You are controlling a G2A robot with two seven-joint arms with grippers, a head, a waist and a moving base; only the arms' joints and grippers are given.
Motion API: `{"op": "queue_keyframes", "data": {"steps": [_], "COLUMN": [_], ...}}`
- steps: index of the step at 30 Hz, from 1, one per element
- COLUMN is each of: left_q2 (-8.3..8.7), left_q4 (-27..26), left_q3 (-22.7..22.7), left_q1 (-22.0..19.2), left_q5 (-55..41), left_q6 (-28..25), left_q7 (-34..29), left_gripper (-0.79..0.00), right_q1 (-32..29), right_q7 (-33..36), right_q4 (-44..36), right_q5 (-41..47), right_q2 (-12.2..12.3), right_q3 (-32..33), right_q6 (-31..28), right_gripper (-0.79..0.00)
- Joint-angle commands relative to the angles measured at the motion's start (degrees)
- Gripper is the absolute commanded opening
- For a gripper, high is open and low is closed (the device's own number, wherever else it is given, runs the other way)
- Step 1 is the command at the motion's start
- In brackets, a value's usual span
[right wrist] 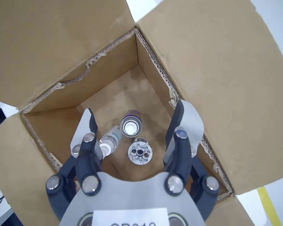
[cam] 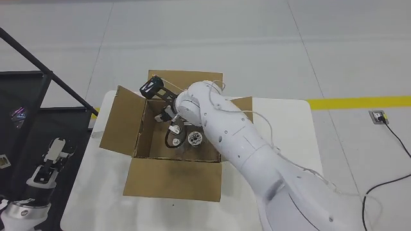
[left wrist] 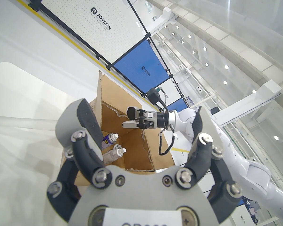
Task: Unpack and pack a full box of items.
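Observation:
An open cardboard box (cam: 173,179) stands on the white table (cam: 282,122) with its flaps spread. On its floor stand a spray can (right wrist: 131,125) and a round metal part (right wrist: 140,154), with a clear white-capped bottle (right wrist: 108,142) standing beside them. My right gripper (right wrist: 134,108) hangs open over the box mouth, pointing down at the items, with nothing between its fingers; the top view has that right gripper (cam: 166,114) above the box's far half. My left gripper (left wrist: 142,109) is open and empty, low and off to the side of the box (left wrist: 136,147), where the can (left wrist: 109,139) and bottle (left wrist: 114,154) show.
Bare tabletop lies to the right of the box (cam: 282,141). A black frame and dark mat with gear (cam: 26,122) stand left of the table. A floor socket with a cable (cam: 379,117) sits far right.

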Motion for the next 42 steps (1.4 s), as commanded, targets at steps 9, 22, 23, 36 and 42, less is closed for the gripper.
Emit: {"op": "queue_keyframes", "data": {"steps": [9, 22, 23, 36, 42], "left_q2": [0.0, 0.0, 0.0, 0.0, 0.0], "left_q4": [0.0, 0.0, 0.0, 0.0, 0.0], "left_q3": [0.0, 0.0, 0.0, 0.0, 0.0], "left_q1": [0.0, 0.0, 0.0, 0.0, 0.0], "left_q5": [0.0, 0.0, 0.0, 0.0, 0.0], "left_q6": [0.0, 0.0, 0.0, 0.0, 0.0], "left_q7": [0.0, 0.0, 0.0, 0.0, 0.0], "left_gripper": [0.0, 0.0, 0.0, 0.0, 0.0], "right_q1": [0.63, -34.09, -37.54, -50.91, -48.77], "right_q7": [-2.86, 18.54, 20.33, 27.64, 29.73], "right_q4": [-5.66, -67.77, -72.74, -83.4, -75.69], "right_q5": [2.75, -7.28, -7.42, -12.41, -7.05], "right_q2": [7.47, 24.49, 25.19, 28.64, 29.07], "right_q3": [7.63, 33.74, 35.78, 51.07, 54.2], "right_q6": [-13.22, -1.99, -1.89, 11.98, 14.26], "right_gripper": [0.0, 0.0, 0.0, 0.0, 0.0]}}
